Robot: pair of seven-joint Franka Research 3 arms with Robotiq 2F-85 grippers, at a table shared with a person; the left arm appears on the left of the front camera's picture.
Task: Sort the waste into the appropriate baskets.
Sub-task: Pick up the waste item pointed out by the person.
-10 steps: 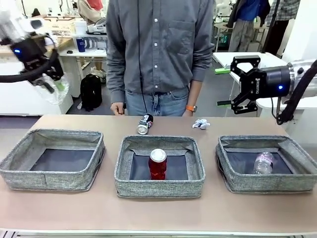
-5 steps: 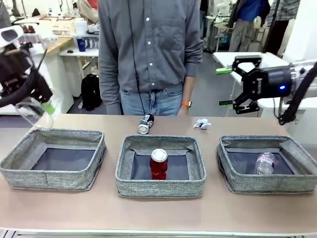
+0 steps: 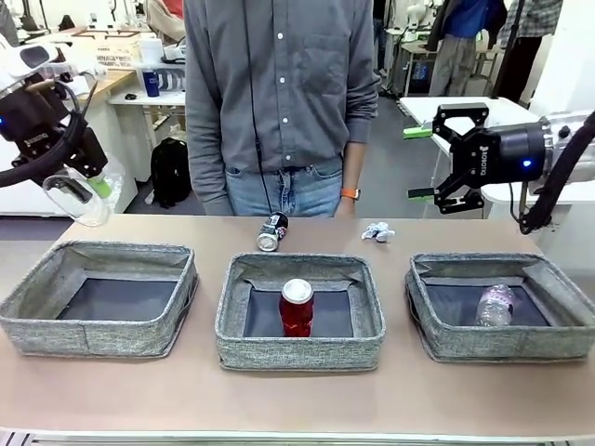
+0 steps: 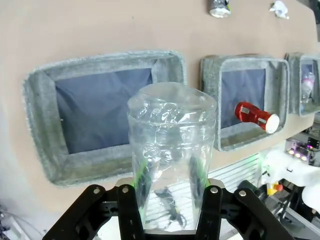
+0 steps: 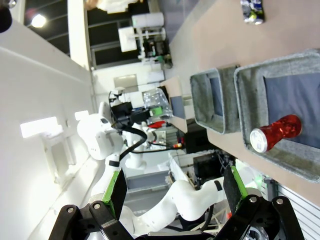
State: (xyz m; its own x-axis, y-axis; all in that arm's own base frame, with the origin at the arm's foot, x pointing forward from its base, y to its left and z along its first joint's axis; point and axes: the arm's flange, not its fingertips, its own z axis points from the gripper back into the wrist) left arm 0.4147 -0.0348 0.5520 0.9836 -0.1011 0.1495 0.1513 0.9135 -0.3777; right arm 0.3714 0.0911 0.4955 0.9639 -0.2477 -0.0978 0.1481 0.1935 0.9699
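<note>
Snugly between fingers of the left hand (image 4: 169,172), the clear plastic cup (image 4: 171,125).

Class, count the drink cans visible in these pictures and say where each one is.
2. A red can stands upright in the middle basket. A crushed dark can lies on the table behind that basket, near the person. No others seem hidden.

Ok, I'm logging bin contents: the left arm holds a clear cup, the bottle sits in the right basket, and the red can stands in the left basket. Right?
No: the front view shows the red can standing in the middle basket. The cup and the bottle are as you said.
</note>
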